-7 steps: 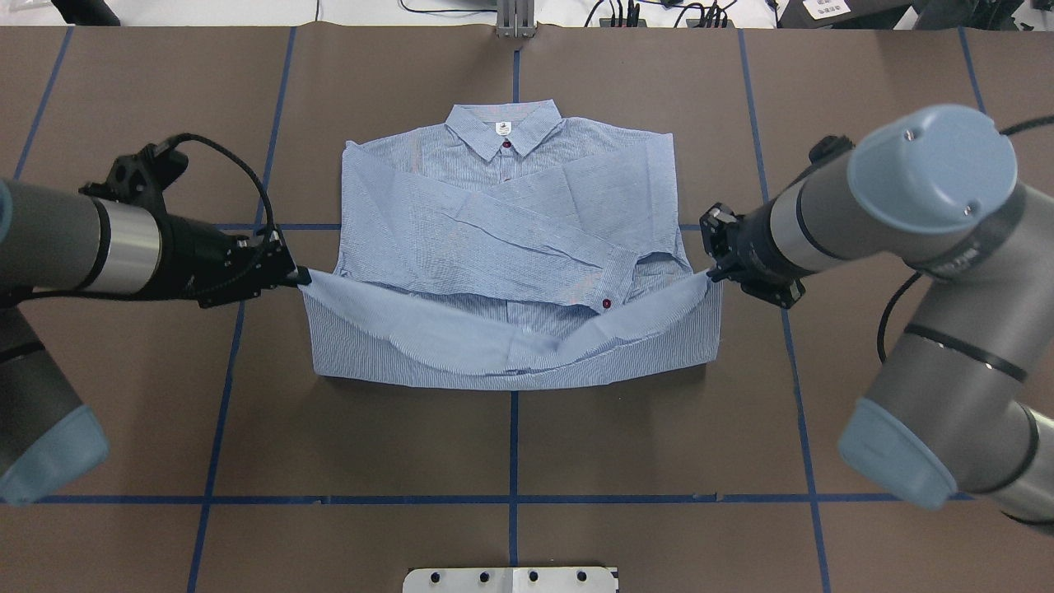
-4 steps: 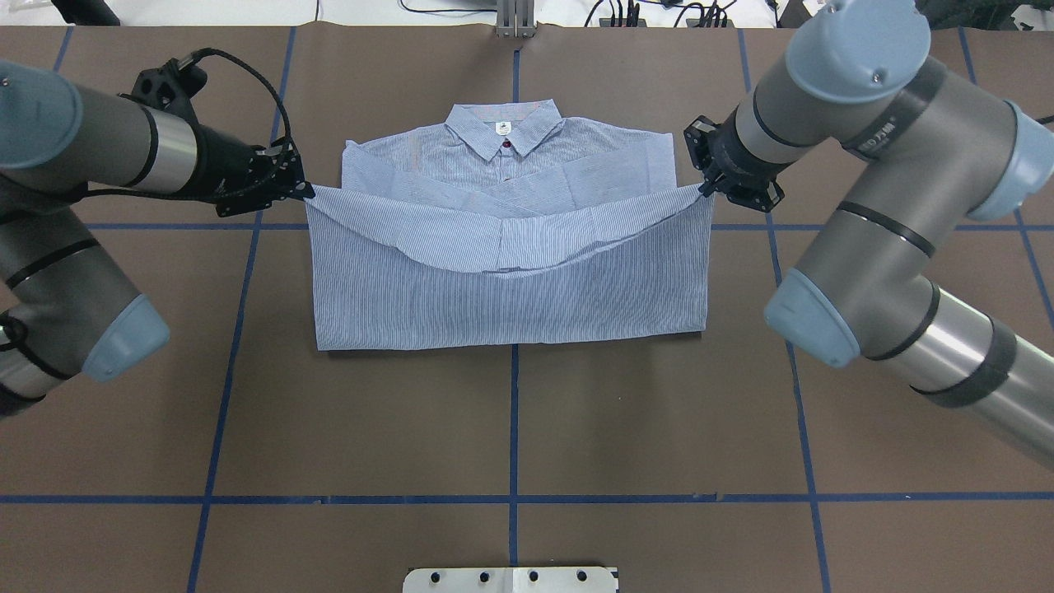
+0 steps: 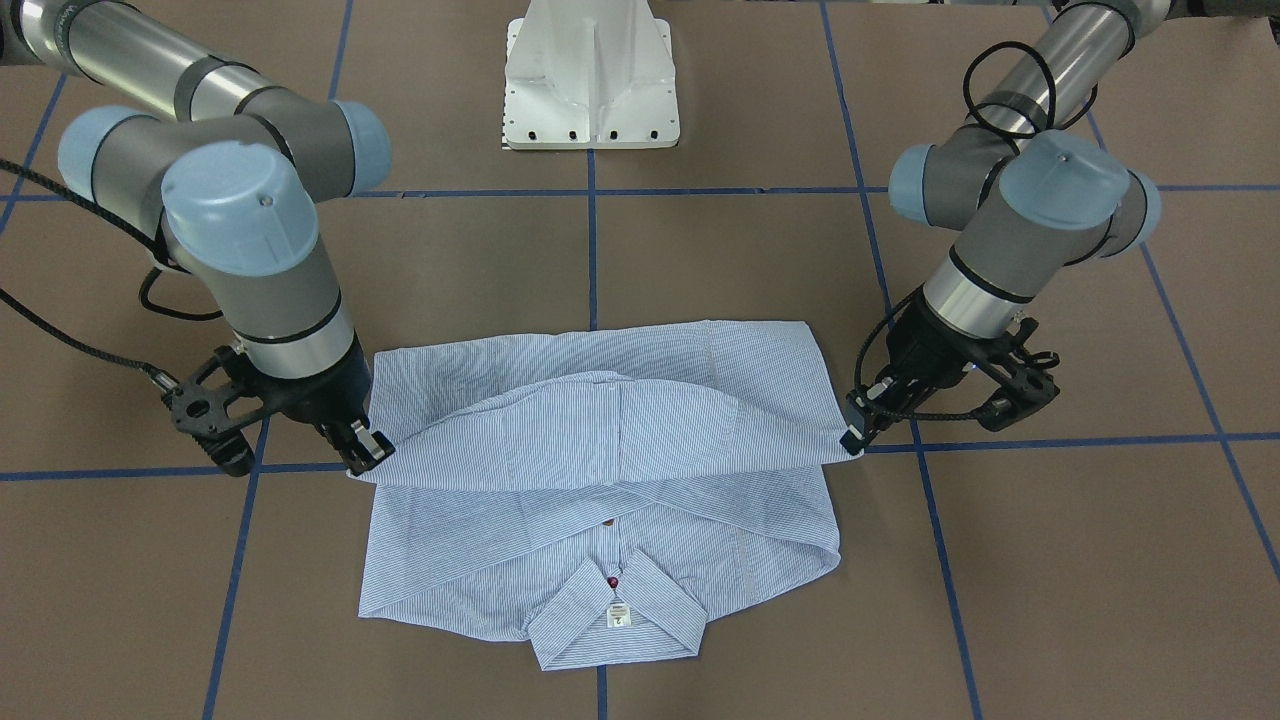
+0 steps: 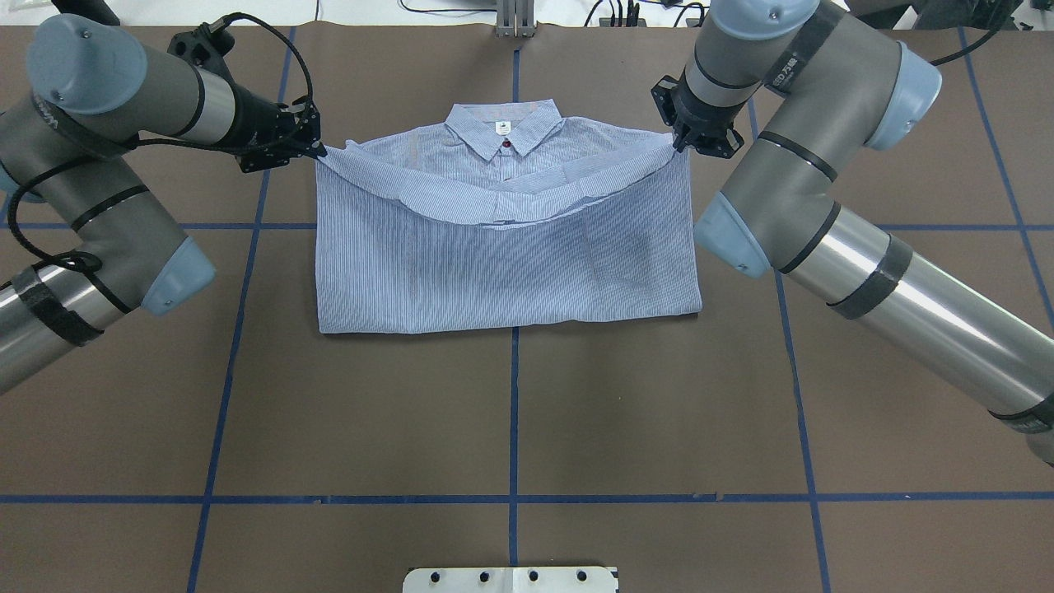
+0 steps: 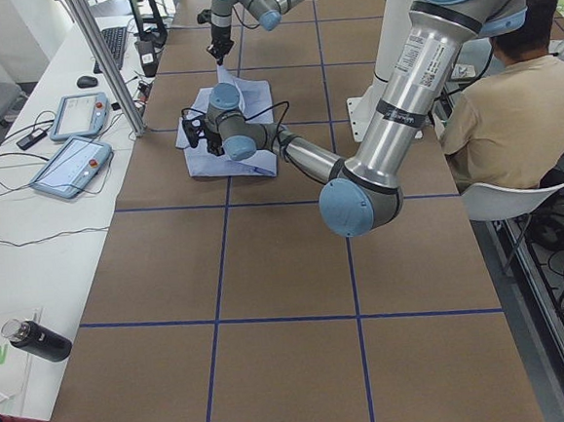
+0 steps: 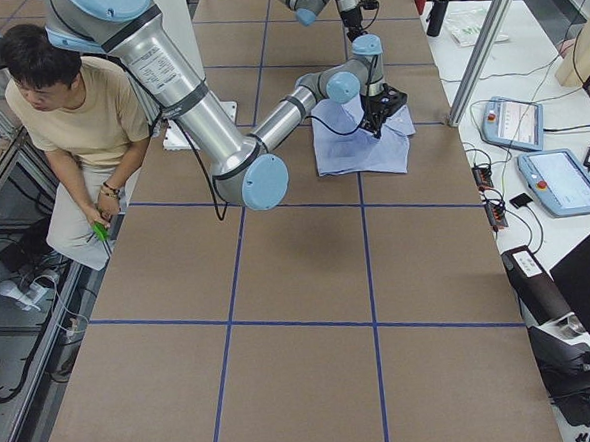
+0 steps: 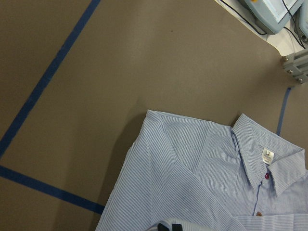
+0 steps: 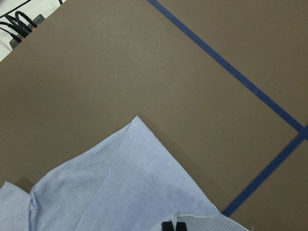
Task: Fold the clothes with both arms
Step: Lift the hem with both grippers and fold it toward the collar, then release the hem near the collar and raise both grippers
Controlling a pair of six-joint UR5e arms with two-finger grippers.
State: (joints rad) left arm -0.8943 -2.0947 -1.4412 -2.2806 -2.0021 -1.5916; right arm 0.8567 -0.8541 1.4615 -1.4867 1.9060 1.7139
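- The shirt (image 4: 506,263) lies mid-table, toward 12 o'clock in the overhead view. It is doubled over, with its fold edge at 6 and its collar (image 4: 504,132) at 12.
- The left fingers (image 4: 306,148) are clenched on the hem's 9 o'clock corner. The right fingers (image 4: 683,140) are clenched on its 3 o'clock corner.
- The held hem runs 9-to-3 between them and sags toward 6 in the middle. Its corners sit about level with the shoulders, and its centre stops short of the collar.
- The collar lies toward 12 from the hem, midway between the two pairs of fingers, so neither arm is nearer.
- In the front view the corners are held well above the layer below.
- The coming move is probably to lower both corners evenly onto the shoulders and let go, leaving the collar uncovered.
- The table (image 4: 510,412) is flat and brown, crossed by blue tape lines.
- Its far edge, with cables (image 4: 626,12), is close beyond the collar at 12. The base (image 4: 510,579) is well apart at 6.
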